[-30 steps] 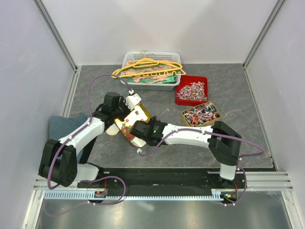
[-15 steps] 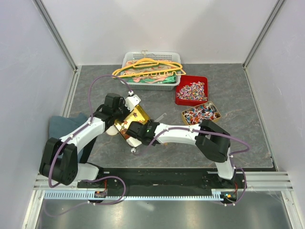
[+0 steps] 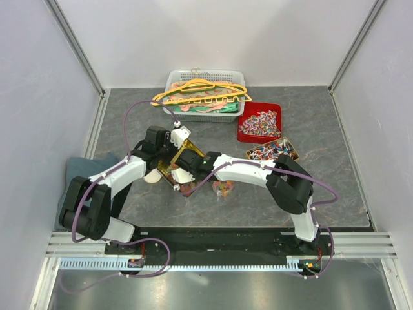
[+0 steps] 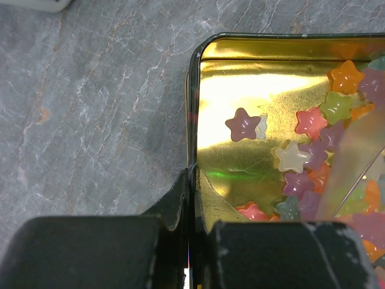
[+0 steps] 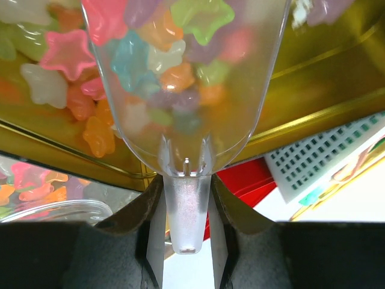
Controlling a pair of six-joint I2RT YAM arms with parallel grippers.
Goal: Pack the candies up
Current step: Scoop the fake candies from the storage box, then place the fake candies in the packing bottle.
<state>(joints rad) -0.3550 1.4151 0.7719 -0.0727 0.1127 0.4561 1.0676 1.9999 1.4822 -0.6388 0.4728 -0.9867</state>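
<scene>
Where the two arms meet over the near middle of the table, a gold tin [image 4: 240, 90] is clamped by its wall between the closed fingers of the left gripper [image 4: 191, 198]. Star-shaped gummies [image 4: 311, 122] (pink, purple, orange, white) are heaped at one end of it. A clear scoop [image 5: 180, 102], loaded with more gummies, is pinched by its handle in the right gripper [image 5: 186, 211] and held over the tin. Farther back, wrapped candies [image 3: 261, 121] are seen in a red tray [image 3: 244, 134] and a brown tray [image 3: 250, 154]. Farthest back, hangers [image 3: 200, 90] are piled in a white basket [image 3: 206, 116].

Two arms [image 3: 122, 171] [image 3: 245, 171], two tins [image 4: 240, 90] [image 3: 289, 143], one red tray [image 3: 241, 129], one basket [image 3: 206, 117], one scoop [image 5: 186, 108] (candies [image 5: 63, 51] too many to count).
</scene>
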